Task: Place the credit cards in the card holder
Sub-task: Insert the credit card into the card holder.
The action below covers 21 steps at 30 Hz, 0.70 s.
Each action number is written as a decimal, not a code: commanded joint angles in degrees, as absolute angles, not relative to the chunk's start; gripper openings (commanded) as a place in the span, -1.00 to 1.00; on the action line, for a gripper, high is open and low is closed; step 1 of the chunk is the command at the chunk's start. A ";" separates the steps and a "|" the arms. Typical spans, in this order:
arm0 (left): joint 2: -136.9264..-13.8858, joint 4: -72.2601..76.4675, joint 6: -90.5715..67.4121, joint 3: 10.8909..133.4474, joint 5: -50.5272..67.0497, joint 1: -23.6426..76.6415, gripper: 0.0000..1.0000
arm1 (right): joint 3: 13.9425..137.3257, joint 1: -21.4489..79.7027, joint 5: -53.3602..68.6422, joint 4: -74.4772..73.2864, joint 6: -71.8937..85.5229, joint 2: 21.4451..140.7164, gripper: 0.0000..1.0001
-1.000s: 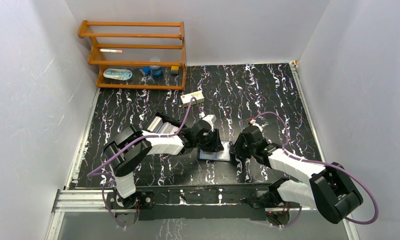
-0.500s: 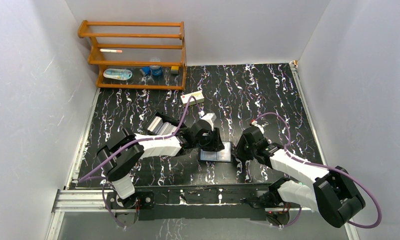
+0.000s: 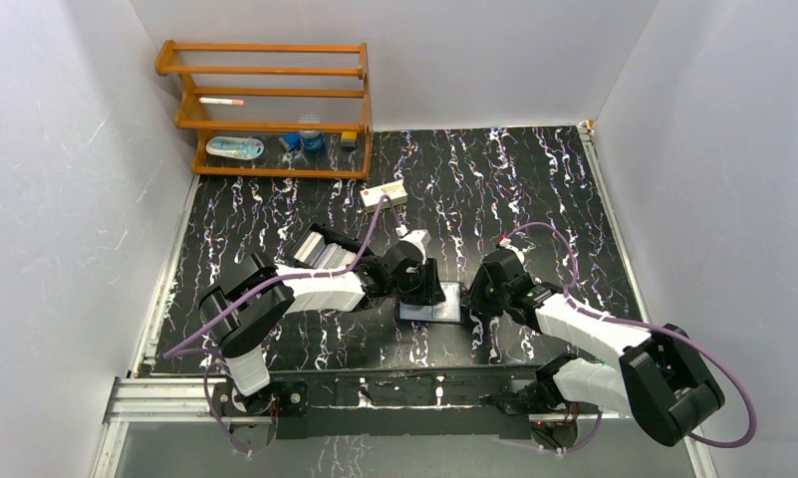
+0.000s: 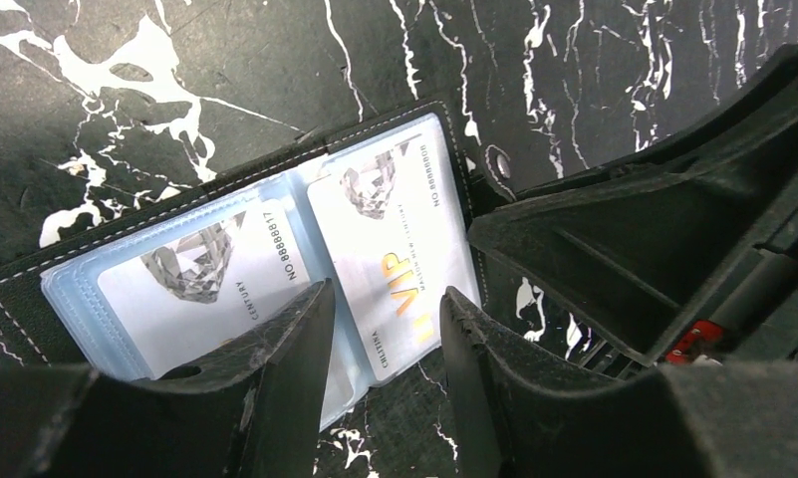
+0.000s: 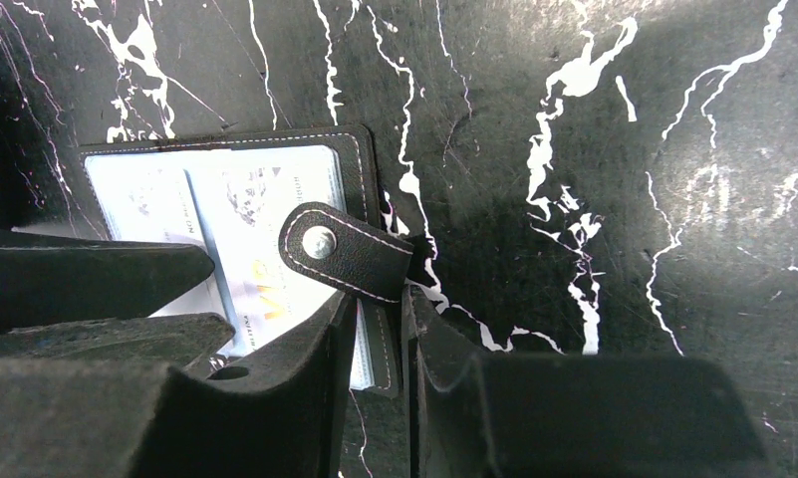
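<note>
The card holder lies open on the black marbled table, blue-grey sleeves up. In the left wrist view one white credit card sits in the left sleeve. A second card with gold "VIP" print sits in the right sleeve. My left gripper is open, its fingers astride that card's lower corner without touching it. My right gripper is shut on the card holder's right edge, just under the snap tab. From above, the left gripper and the right gripper flank the holder.
A wooden rack with small items stands at the back left. A cream carton lies behind the grippers. A black box with pale contents sits under the left arm. White walls close in left, right and back.
The left arm's elbow swung a little left and came back. Both grippers stayed at the card holder, and the holder barely shifted.
</note>
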State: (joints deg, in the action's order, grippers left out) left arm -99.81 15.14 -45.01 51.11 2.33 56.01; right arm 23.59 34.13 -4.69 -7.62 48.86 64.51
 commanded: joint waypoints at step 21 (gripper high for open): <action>-100.89 18.77 -46.27 53.54 4.53 57.60 -0.14 | 21.93 33.99 -3.02 -6.08 48.52 66.79 -0.36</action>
State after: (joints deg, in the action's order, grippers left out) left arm -101.69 17.19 -46.11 51.16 3.49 56.40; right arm 23.49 34.09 -3.77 -5.76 48.93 65.39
